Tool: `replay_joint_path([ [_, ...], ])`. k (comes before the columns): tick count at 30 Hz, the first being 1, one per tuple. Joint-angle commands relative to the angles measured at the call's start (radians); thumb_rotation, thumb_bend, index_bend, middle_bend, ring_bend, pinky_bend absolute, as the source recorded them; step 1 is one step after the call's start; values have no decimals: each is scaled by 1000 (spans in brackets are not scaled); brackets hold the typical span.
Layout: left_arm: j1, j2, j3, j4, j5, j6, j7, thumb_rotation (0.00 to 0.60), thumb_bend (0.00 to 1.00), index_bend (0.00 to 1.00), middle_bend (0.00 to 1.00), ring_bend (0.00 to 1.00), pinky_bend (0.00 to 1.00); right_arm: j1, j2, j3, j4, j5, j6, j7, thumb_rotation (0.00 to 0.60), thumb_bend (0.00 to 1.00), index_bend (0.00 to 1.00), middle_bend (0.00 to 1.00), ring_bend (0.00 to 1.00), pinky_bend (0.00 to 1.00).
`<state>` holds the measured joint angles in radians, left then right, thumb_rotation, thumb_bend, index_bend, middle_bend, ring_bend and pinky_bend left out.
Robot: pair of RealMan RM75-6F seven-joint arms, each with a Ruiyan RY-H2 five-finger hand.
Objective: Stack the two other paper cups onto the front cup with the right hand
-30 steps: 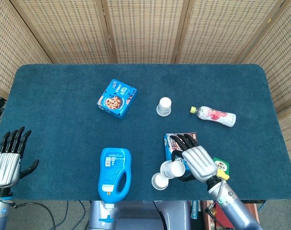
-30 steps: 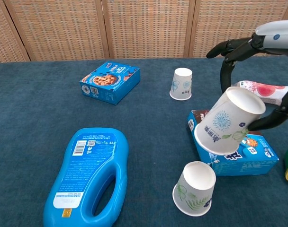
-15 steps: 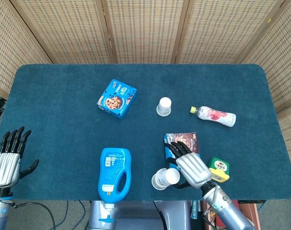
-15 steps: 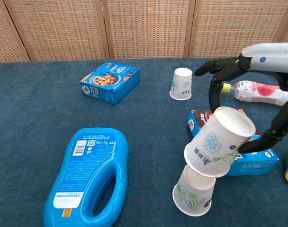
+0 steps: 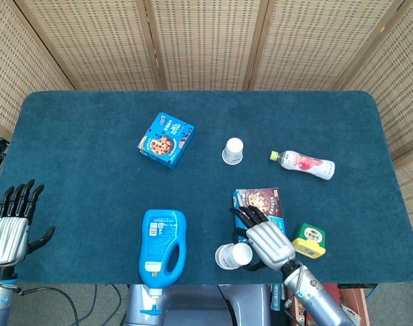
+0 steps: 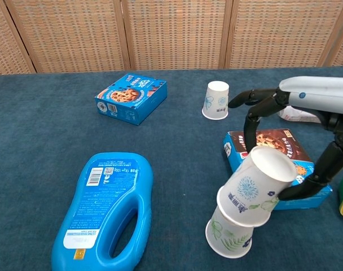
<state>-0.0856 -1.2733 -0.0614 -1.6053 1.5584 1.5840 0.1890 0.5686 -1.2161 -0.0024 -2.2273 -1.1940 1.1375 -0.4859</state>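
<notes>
My right hand (image 5: 266, 241) (image 6: 307, 121) holds a white paper cup with a blue flower print (image 6: 254, 187) (image 5: 241, 253), tilted, its mouth lowered over the base of the front cup (image 6: 228, 236) (image 5: 225, 257) near the table's front edge. The held cup leans to the right on the front one. A third paper cup (image 5: 233, 151) (image 6: 216, 100) stands upside down at mid-table, apart from both hands. My left hand (image 5: 11, 226) hangs at the front left corner with its fingers spread and nothing in it.
A dark cookie box (image 5: 259, 203) (image 6: 276, 169) lies just behind the stacked cups, under my right hand. A blue detergent bottle (image 5: 162, 251) lies at front left, a blue cookie box (image 5: 166, 139) at back left, a pink drink bottle (image 5: 305, 164) at right, a yellow-green container (image 5: 310, 241) at front right.
My right hand has carried the flower-print cup down and leftward from above the dark box onto the front cup. The left hand has not moved.
</notes>
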Motion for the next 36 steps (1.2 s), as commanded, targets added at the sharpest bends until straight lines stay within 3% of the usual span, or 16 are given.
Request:
replay_joint_path([
  [1,-1,0,-1,0,0,0,1,600,271,0,0,0,0,0,-11,4,12,2,-1,-1,600,129,522,139,0,23],
  [31,0,-1,1,-2,3,0,-1,600,272,0,0,0,0,-20,-79,-5,53,-14,3,-23,600,129,520,106,0,24],
  [36,0,1,-1,-1,2,2,-4,600,271,0,0,0,0,-20,-85,-5,53,-3,-3,-26,600,129,371,3,0,23],
])
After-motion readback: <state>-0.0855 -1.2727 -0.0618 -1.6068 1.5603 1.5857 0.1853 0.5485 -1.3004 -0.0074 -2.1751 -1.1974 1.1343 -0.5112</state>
